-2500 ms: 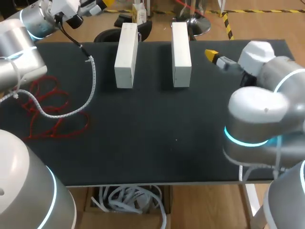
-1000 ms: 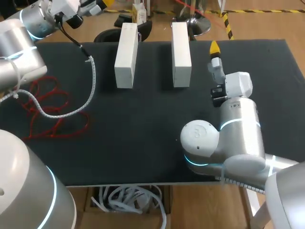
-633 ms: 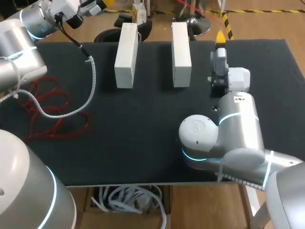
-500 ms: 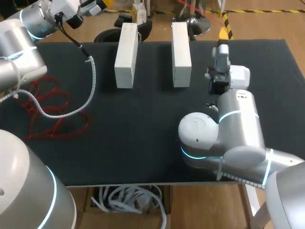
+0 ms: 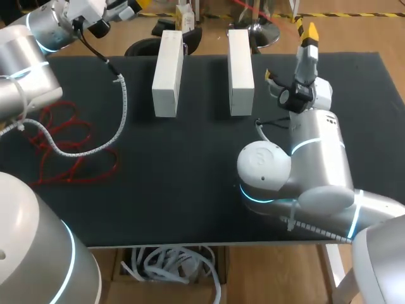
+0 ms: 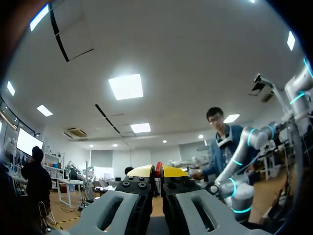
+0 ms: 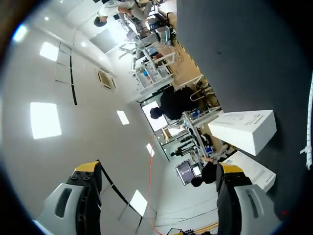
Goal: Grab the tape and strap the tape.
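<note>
Our left gripper (image 6: 158, 170) is pinched shut on a sliver of red tape (image 5: 69, 149), whose loops lie on the table (image 5: 190, 164) well apart from our wide-open right gripper (image 7: 159, 168), which we judge should descend to straddle a single strand.

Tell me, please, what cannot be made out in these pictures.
- Head view: the left gripper is cut off by the top edge, so its hold is hidden.
- Left wrist view: only a red sliver shows between its shut tips; whether it belongs to the red tape cannot be told.
- Head view: the left arm covers part of the tape's loops.
</note>
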{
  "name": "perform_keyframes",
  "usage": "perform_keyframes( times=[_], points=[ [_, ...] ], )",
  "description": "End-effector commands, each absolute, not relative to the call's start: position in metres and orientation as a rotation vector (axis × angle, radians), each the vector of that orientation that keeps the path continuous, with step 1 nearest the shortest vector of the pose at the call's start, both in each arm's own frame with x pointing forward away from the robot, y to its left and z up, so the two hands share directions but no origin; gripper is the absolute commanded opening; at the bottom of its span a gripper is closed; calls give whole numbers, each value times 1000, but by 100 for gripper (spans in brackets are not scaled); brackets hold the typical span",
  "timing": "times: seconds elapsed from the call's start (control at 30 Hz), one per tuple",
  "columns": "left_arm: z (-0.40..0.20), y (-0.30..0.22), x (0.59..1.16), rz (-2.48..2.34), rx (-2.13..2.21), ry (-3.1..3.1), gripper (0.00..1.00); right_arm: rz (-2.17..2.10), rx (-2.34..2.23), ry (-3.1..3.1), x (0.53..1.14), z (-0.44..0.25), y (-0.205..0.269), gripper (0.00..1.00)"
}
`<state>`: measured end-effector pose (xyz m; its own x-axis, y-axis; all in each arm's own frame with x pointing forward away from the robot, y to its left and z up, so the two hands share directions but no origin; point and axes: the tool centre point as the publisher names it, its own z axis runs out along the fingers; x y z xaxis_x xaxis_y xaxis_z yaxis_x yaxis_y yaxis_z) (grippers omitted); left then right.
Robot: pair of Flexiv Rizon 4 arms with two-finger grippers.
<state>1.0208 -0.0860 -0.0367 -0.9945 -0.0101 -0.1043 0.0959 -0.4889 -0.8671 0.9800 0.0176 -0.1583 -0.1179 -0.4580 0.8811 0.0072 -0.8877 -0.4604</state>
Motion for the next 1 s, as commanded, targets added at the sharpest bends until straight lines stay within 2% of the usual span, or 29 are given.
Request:
perform_keyframes(
  times=[0.03,0.8,0.83,0.87,0.9,1.0],
  points=[
    [-38,-86,1021,-2657,134,1551,0,-2087,-1940,504,986,-147,20,100],
    [-38,-86,1021,-2657,134,1551,0,-2138,-2030,360,1008,-118,21,100],
    [-38,-86,1021,-2657,134,1551,0,-2138,-2028,348,1008,-118,22,84],
    [-38,-86,1021,-2657,134,1551,0,-2139,-2032,334,1007,-118,22,58],
    [-38,-86,1021,-2657,134,1551,0,-2140,-2032,332,1007,-118,23,48],
    [-38,-86,1021,-2657,134,1551,0,-2136,-2031,328,1006,-120,24,47]
  ],
)
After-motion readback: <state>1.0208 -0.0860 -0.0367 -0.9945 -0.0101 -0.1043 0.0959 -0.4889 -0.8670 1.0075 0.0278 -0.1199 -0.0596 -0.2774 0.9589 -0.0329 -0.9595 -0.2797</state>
